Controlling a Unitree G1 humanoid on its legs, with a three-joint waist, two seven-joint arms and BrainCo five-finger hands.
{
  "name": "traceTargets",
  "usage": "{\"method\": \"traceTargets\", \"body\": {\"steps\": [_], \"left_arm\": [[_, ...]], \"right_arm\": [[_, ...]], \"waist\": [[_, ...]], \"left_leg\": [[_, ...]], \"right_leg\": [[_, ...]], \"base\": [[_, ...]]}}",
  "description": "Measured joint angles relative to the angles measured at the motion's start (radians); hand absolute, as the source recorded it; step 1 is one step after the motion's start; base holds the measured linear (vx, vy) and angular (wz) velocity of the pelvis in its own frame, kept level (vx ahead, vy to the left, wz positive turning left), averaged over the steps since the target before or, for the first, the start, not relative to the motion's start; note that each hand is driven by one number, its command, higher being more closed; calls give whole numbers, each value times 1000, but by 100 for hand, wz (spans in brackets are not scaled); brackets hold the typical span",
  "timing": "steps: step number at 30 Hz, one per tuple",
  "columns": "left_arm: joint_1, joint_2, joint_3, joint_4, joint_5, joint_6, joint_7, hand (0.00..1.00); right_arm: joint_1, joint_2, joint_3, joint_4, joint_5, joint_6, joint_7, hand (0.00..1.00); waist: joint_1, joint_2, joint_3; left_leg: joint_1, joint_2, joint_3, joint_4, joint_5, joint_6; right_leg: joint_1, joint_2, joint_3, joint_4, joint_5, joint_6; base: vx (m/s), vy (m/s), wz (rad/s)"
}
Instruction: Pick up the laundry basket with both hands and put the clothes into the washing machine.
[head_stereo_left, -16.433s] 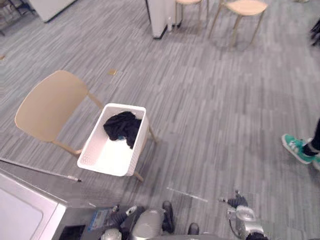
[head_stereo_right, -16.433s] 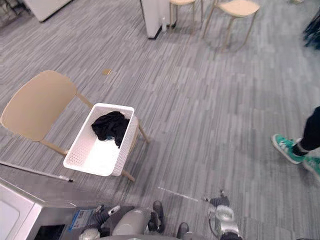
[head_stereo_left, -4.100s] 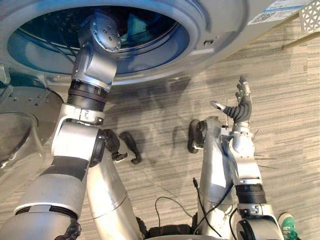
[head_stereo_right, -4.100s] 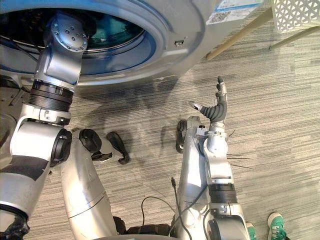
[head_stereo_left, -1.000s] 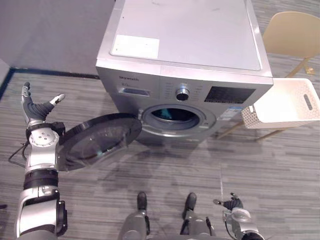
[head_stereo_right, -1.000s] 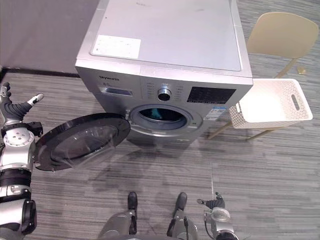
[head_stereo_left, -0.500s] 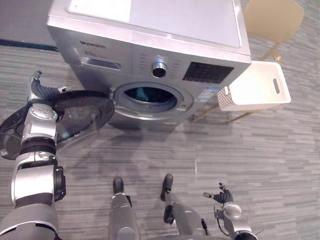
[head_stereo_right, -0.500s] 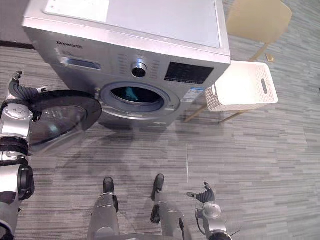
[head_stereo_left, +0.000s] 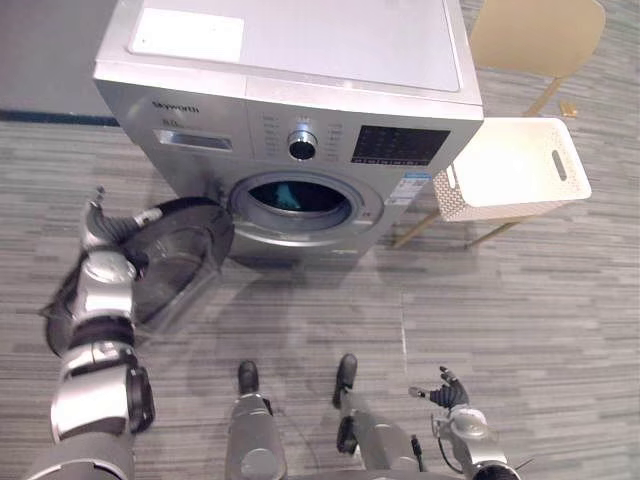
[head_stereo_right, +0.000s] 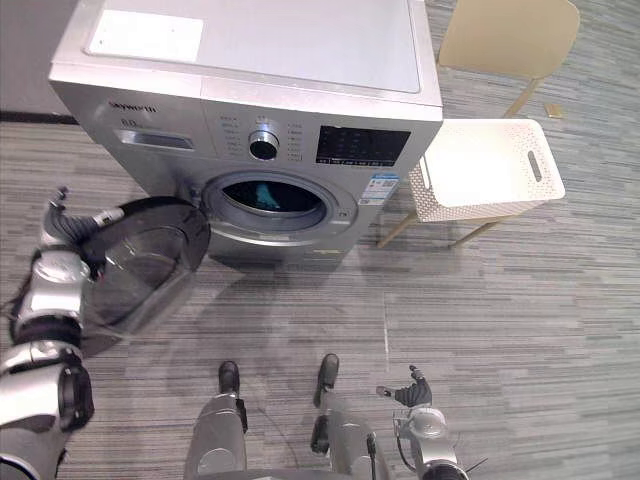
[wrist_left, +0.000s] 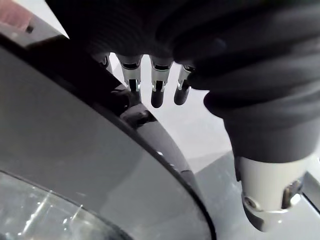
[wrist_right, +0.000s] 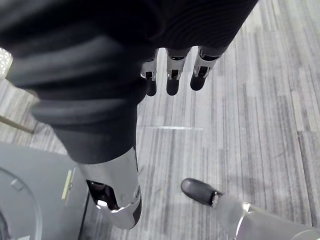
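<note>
The robot's left hand (head_stereo_left: 105, 228), fingers straight and thumb apart, was set at the rim of the half-open door (head_stereo_left: 175, 265) of the washing machine (head_stereo_left: 300, 60), apparently to swing it shut. The white laundry basket (head_stereo_left: 510, 165) sat empty on a chair (head_stereo_left: 535, 35) right of the machine. A bluish shape in the drum (head_stereo_left: 285, 193) was probably the clothes. The right hand (head_stereo_left: 445, 392) hung loosely spread, empty, at the near right.

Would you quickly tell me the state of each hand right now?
Left hand: open, beside the rim of the round dark glass washing-machine door.
Right hand: open, holding nothing.
</note>
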Motion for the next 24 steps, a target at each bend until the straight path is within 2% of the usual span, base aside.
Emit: {"method": "traceTargets", "body": {"steps": [2,5,8,10,12,14,17,18,22,24], "left_arm": [[100,-85,-65,-49,-26,1,-5,0],[197,-183,-152,-110,-76,-6,-17,0],[223,-227,-265,-135,-98,-9,-42,0],[221,-232,-302,-139,-127,-8,-45,0],[217,-228,-334,-137,-135,-3,-47,0],[214,-221,-361,-119,-144,21,-47,0],[200,-219,-390,-94,-157,33,-46,0],[183,-220,-408,-77,-164,39,-43,0],[135,-217,-426,-44,-221,44,-7,0],[65,-214,-446,16,-272,47,5,0]], "right_arm": [[-1,-9,-4,5,-20,8,4,0],[-12,-9,-13,15,-40,8,22,0],[-37,-8,-19,46,-59,14,32,0],[-50,-8,-20,53,-66,22,33,0],[-63,-8,-20,74,-66,29,33,0],[-54,-10,-21,74,-65,31,32,0],[-40,-14,-20,77,-65,31,29,0],[-38,-18,-20,98,-65,32,19,0],[-38,-21,-27,112,-64,33,-5,0],[-41,-29,-43,112,-64,34,-13,0]], "waist": [[1,29,-17],[1,36,-22],[-3,38,-24],[-12,41,-28],[-27,44,-31],[-51,54,-42],[-59,71,-53],[-65,80,-57],[-108,88,-57],[-113,94,-54]], "left_leg": [[45,-26,-14,-32,3,4],[90,-56,-25,-62,4,6],[115,-79,-38,-68,2,11],[120,-87,-45,-85,13,27],[128,-89,-44,-85,13,27],[149,-93,-37,-92,13,28],[155,-96,-17,-99,13,28],[151,-98,-12,-101,13,27],[113,-98,19,-116,13,23],[74,-99,45,-114,20,27]], "right_leg": [[42,-15,-11,1,-16,21],[83,-40,-28,1,-31,39],[113,-62,-37,0,-37,46],[115,-68,-46,1,-37,46],[123,-71,-45,3,-37,46],[134,-74,-36,2,-37,46],[127,-77,-25,0,-37,45],[112,-78,-17,0,-36,44],[48,-78,14,-5,-23,40],[-5,-78,41,-5,-1,34]], "base": [[144,89,30],[122,89,23],[58,69,18],[-2,48,12],[-30,33,0],[-32,22,-8],[-38,12,-18],[-63,11,-17],[-50,9,-18],[-38,8,-32]]}}
